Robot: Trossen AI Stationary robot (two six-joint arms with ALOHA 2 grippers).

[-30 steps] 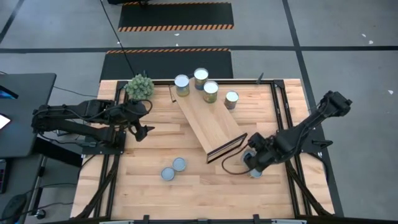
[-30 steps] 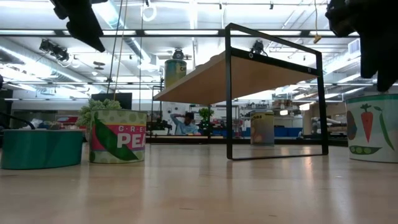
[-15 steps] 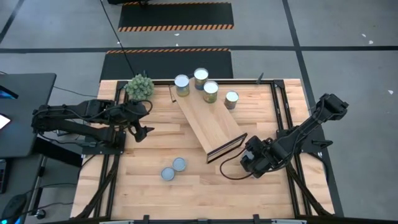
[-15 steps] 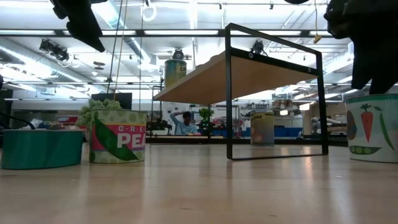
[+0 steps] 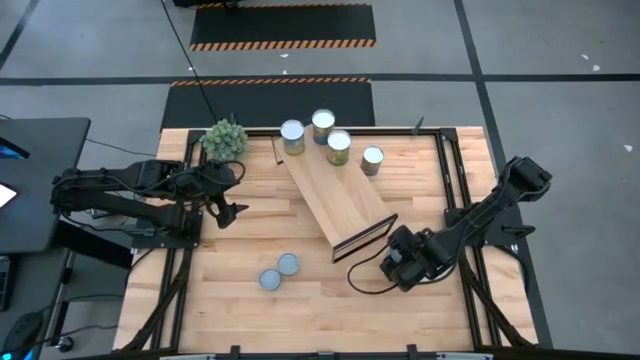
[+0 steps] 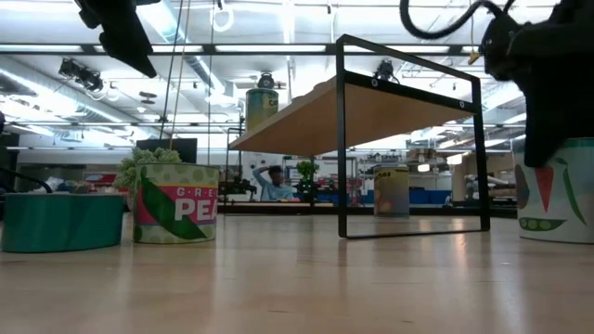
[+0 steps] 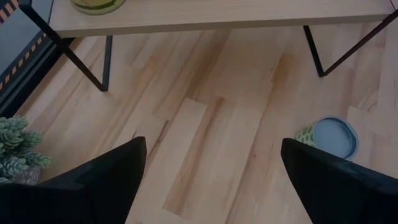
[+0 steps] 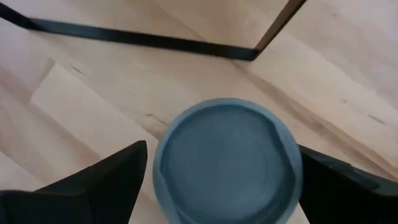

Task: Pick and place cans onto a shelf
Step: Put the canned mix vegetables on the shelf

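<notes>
We see the right gripper [image 8: 224, 180] spread wide around a can [image 8: 227, 158] beside the shelf [image 5: 335, 195] frame — can hidden from above; left gripper [image 7: 211, 168] wide, empty.

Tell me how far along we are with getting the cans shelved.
Done: at least one can stands on the shelf. In hand: the right pincer hangs open around a can by the shelf's near frame, not gripping yet. Left: that can, two cans at the table's front, and probably some at the far end, where I can't tell what's shelved. The left pincer waits open at the left.
</notes>
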